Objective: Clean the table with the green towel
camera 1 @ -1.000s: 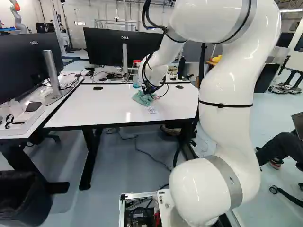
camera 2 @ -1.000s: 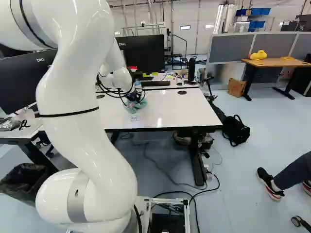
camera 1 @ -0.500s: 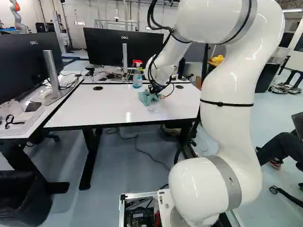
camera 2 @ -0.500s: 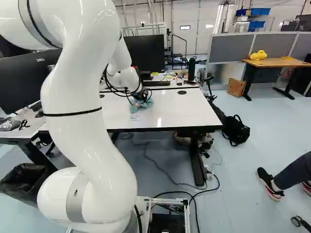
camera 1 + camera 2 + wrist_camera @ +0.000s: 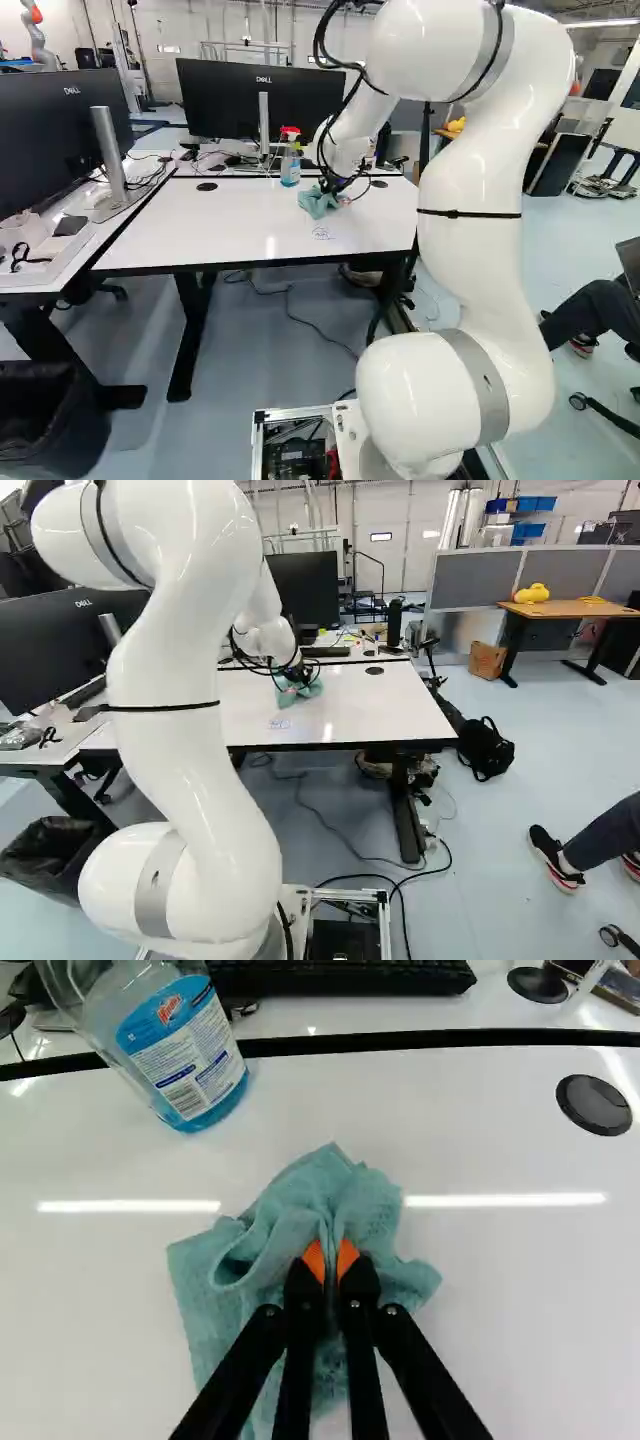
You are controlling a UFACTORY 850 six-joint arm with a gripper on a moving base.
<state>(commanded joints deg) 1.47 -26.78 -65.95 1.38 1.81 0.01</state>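
A scribble marks the white desk on the robot's side of the jaws. The jaws are clamped on a crumpled green towel touching the desktop. Beyond them: a spray bottle, then a black keyboard.

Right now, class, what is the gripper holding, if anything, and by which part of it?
The green towel, pinched between the fingers of the gripper by a bunched-up fold near its middle.
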